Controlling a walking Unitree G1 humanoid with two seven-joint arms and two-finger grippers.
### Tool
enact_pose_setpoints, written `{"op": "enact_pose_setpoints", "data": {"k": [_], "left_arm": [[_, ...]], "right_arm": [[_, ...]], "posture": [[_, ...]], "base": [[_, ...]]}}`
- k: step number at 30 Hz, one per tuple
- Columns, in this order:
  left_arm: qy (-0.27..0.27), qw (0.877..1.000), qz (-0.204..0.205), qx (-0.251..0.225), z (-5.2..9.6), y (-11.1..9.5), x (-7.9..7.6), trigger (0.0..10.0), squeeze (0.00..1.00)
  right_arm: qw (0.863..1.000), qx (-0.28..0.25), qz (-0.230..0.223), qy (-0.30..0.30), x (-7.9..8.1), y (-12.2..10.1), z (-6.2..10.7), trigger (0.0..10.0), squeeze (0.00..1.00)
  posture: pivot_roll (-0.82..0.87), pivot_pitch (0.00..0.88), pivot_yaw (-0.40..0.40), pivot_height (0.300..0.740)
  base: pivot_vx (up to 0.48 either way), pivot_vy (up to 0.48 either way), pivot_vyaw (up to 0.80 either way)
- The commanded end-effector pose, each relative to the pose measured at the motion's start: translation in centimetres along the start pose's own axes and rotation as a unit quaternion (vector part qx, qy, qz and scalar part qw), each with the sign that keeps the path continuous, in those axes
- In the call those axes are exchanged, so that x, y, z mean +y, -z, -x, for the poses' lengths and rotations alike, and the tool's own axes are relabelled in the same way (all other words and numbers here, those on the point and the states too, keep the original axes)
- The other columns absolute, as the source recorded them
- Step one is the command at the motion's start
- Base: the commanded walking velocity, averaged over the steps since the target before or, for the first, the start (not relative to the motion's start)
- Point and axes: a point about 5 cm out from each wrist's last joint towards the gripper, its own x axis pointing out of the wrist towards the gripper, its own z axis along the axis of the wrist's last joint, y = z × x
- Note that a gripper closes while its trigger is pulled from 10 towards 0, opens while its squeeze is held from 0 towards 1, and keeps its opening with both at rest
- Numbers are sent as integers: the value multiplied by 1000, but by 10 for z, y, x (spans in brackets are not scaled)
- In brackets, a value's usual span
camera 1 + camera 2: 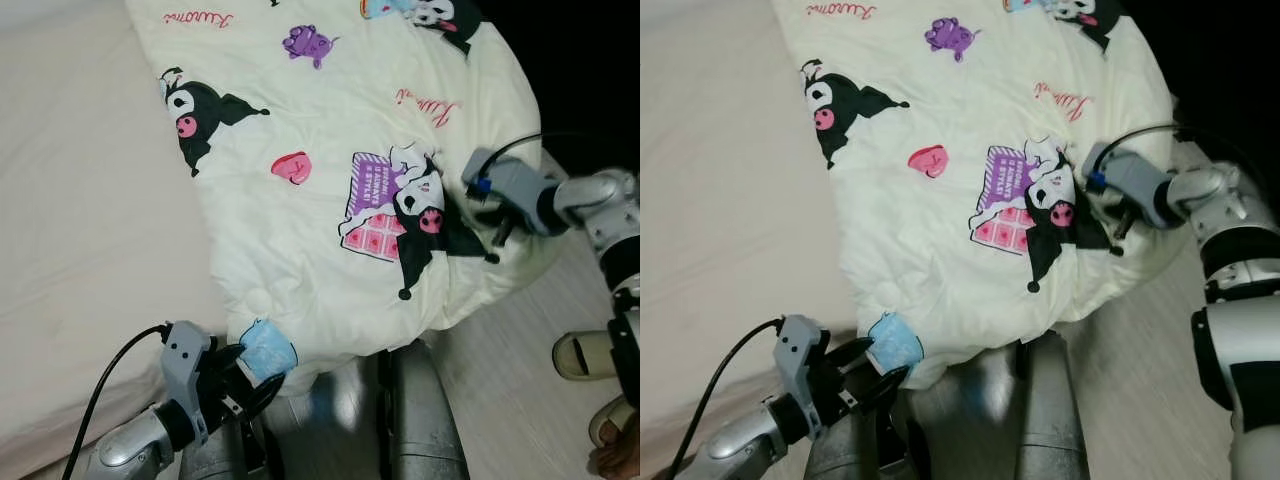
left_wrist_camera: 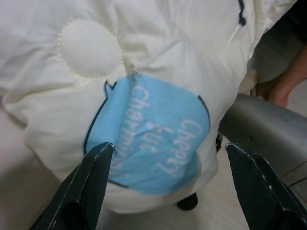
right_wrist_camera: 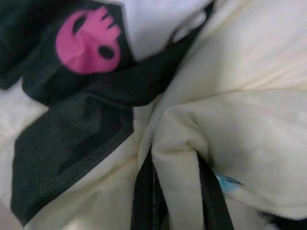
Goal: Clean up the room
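Observation:
A cream comforter [image 1: 330, 230] printed with black cartoon figures lies across the bed, its near edge hanging over the side. My left gripper [image 1: 248, 385] is open at the comforter's near corner, its fingers [image 2: 93, 184] spread on either side of a light-blue printed patch [image 2: 153, 143] without closing on it. At the comforter's right edge, beside a black and pink figure [image 3: 88, 40], my right gripper [image 3: 176, 191] is shut on a fold of the fabric.
The bed's beige sheet [image 1: 90, 230] spreads to the left. Wooden floor [image 1: 510, 370] lies to the right, with a pale slipper [image 1: 583, 355] and a person's foot [image 1: 618, 455] on it. My grey legs [image 1: 425, 420] stand against the bed's edge.

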Motion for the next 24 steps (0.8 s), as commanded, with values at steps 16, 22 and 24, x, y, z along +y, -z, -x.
{"op": "enact_pose_setpoints", "data": {"k": [16,22,24], "left_arm": [[9,999,28,22,3,17,-12,10000,0],[11,999,29,19,-1,17,-13,10000,0],[11,999,29,18,-1,17,-13,10000,0]], "right_arm": [[963,-7,16,268,-26,7,10,10000,1000],[907,-5,-94,409,-52,40,52,10000,1000],[894,-13,-138,426,-53,51,59,10000,1000]], "posture": [[-123,390,62,577],[-128,380,56,577],[-131,377,57,577]], "base": [[0,0,0],[0,0,0],[0,0,0]]}}
